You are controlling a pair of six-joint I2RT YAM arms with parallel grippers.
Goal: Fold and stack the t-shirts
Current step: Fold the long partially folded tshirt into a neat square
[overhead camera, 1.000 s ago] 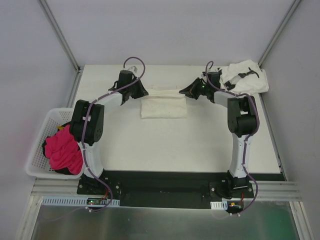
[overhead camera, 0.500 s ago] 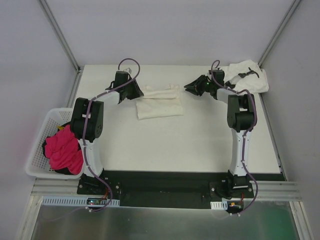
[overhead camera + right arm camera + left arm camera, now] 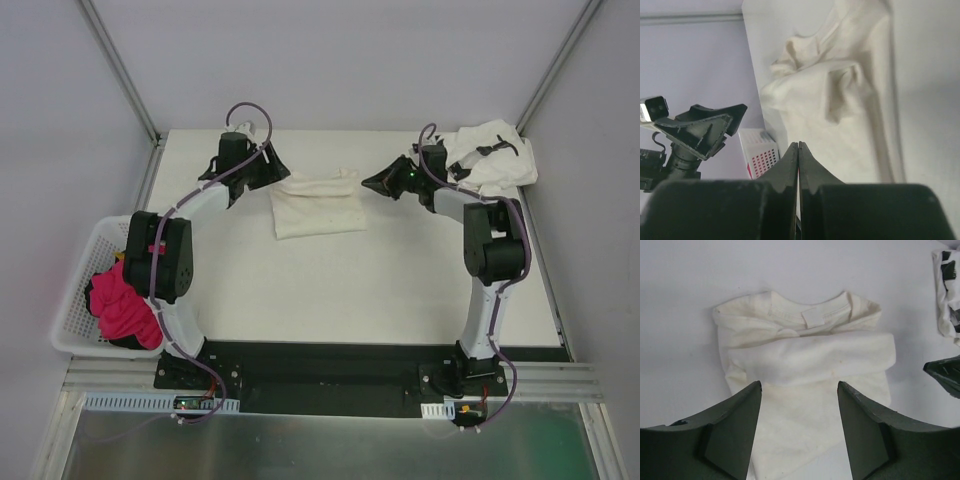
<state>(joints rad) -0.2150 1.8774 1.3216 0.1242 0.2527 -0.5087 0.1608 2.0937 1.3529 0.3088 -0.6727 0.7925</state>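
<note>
A cream-white t-shirt (image 3: 318,203) lies folded at the back middle of the table, its collar showing in the left wrist view (image 3: 810,322). My left gripper (image 3: 277,177) sits just left of it, open, with the cloth (image 3: 800,415) lying beneath the gap and nothing between the fingers (image 3: 735,425). My right gripper (image 3: 372,182) hovers just right of the shirt, shut on nothing (image 3: 798,145), apart from the cloth (image 3: 840,100). A second t-shirt (image 3: 490,155), white with black marks, lies folded in the back right corner.
A white basket (image 3: 75,275) holding pink cloth (image 3: 125,300) stands off the table's left edge. Grey walls and metal frame posts close in the back and both sides. The right arm's elbow (image 3: 492,240) rises over the right part of the table.
Both grippers held the cream shirt stretched between them; the right one let go first and shut again, then the left one opened and drew back left. The shirt has settled flat.
</note>
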